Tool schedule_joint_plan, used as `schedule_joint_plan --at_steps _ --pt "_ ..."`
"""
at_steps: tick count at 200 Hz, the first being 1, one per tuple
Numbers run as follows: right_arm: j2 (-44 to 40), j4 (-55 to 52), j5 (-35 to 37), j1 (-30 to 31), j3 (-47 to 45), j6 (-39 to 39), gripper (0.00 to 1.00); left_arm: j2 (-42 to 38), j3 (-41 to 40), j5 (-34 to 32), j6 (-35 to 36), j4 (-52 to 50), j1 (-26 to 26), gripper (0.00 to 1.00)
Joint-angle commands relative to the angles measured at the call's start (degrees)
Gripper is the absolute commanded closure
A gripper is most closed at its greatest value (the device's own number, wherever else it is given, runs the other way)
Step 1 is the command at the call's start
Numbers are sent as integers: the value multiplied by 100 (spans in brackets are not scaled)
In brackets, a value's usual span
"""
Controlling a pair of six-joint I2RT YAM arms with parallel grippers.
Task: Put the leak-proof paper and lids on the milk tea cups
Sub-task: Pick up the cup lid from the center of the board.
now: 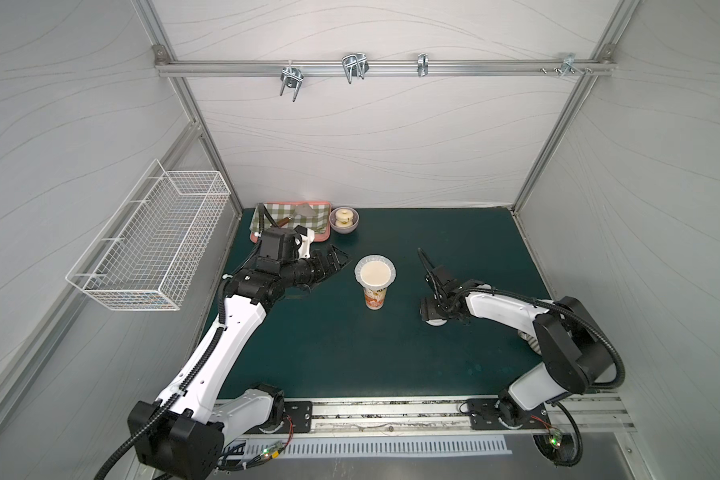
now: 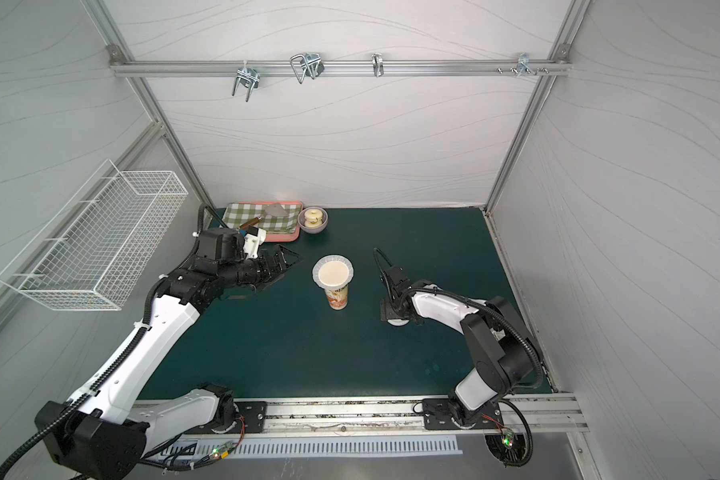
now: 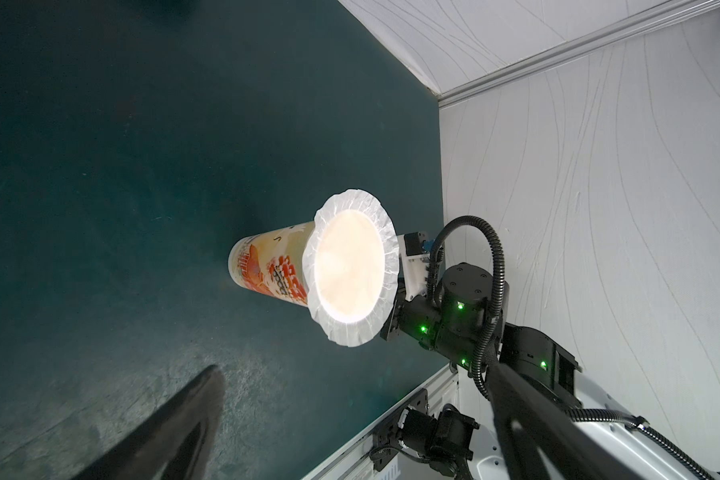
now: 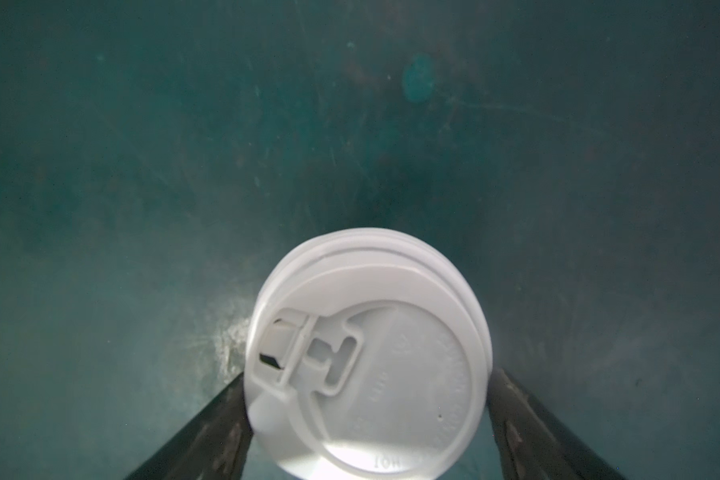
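The milk tea cup (image 1: 376,298) (image 2: 338,298) stands upright mid-mat, white with orange-red print. The leak-proof paper (image 1: 375,272) (image 2: 333,272) lies over its mouth, its wavy edge overhanging the rim all round; the left wrist view shows the paper (image 3: 350,282) on the cup (image 3: 267,270). My left gripper (image 1: 336,270) (image 2: 287,270) (image 3: 356,370) is open and empty, just left of the cup and not touching it. My right gripper (image 1: 433,318) (image 2: 395,318) (image 4: 368,374) points down to the right of the cup, its fingers against opposite sides of a white plastic lid (image 4: 371,332) on the mat.
A pink tray (image 1: 321,239) with a checked cloth and a scraper sits at the back left, a lilac bowl (image 1: 344,220) beside it. A white wire basket (image 1: 154,257) hangs on the left wall. A ribbed grey mug (image 1: 531,340) shows partly behind the right arm.
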Motion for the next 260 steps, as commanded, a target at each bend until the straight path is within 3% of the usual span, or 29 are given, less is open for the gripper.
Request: schedule_joint_plan --at_steps 1,94,173,225,260 --pt "105 87 104 31 143 -29 14 -68 179 -63 103 23 17 0" --pt "-42 -26 171 31 119 -93 19 -61 157 -58 91 74 18 0" --pt "-841 -634 179 88 313 -118 20 -135 144 -73 81 72 26 0" --pt "-1572 -1544 50 202 1149 -394 22 -189 162 -139 86 58 44 0" --pt "-1518 -2261 -50 387 2158 -559 22 -220 144 -157 119 75 61 0"
